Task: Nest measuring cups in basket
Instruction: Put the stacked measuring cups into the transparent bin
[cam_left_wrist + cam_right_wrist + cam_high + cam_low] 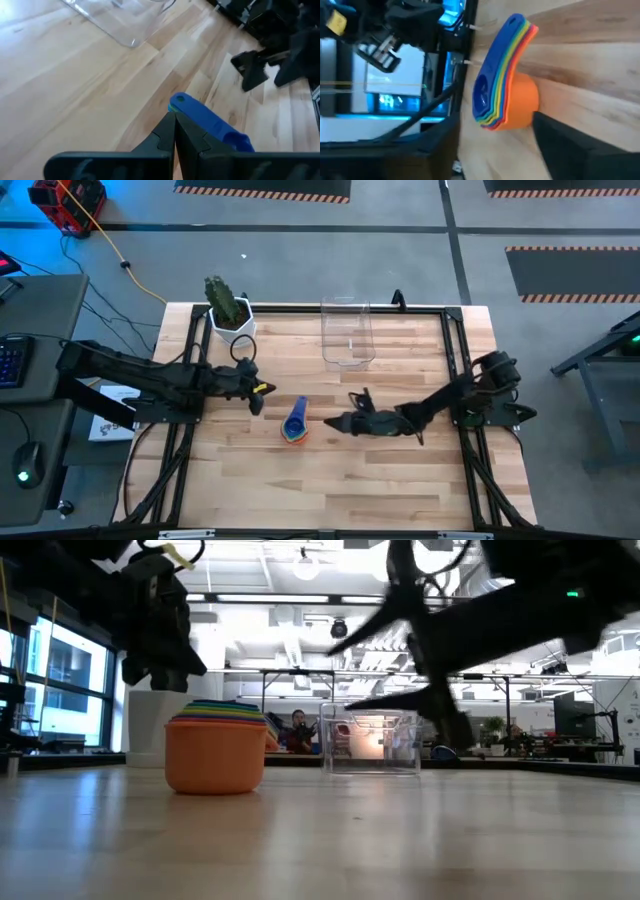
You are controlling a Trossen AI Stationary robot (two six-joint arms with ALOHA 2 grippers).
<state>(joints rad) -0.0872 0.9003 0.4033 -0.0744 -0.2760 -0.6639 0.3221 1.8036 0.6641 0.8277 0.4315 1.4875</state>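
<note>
The measuring cups stand nested in one stack on the table's middle, orange outermost and blue innermost. The orange cup's bottom rests on the wood, and the handles fan toward the far edge. The clear basket stands apart at the far edge with nothing in it. My left gripper is shut, left of the stack and above it. My right gripper is open just right of the stack, pointing at it, both fingers raised above the table and still short of the cups.
A white pot with a green cactus stands at the far left corner, beside the left arm. Bare wood lies between the stack and the basket, and along the near edge. A black frame rail runs along the table's sides.
</note>
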